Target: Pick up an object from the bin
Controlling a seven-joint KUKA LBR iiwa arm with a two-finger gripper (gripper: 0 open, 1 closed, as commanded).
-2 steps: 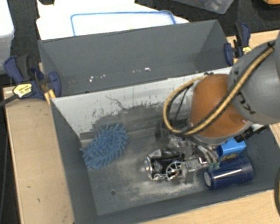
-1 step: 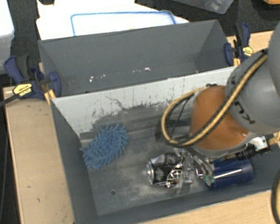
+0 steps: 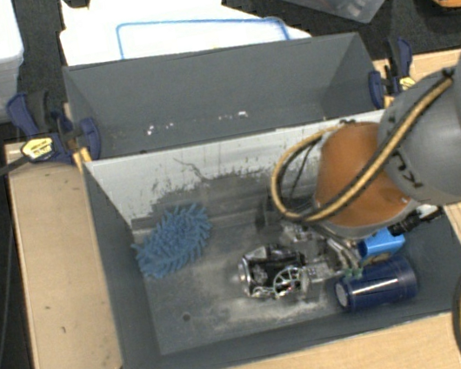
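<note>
While beside arm (image 3: 445, 141), dark blue cylinder (image 3: 379, 287)

- Soft overhead light here, the bin (image 3: 126, 277) floor evenly lit.
- Far wall dark on top, its slope washed pale.
- The arm (image 3: 457, 139) throws a shadow at the bin's right side.

Grey metal bin (image 3: 192, 314), sloped walls, floor scuffed and scratched pale. Left side of floor: blue fuzzy duster-like thing (image 3: 172, 238), lying alone by the left wall. Middle front: the arm's black and silver gripper (image 3: 270, 272), small and tangled-looking. Front right: dark blue cylinder (image 3: 378, 287) on its side, with a bright blue piece (image 3: 380, 244) just behind it, partly covered.
</note>
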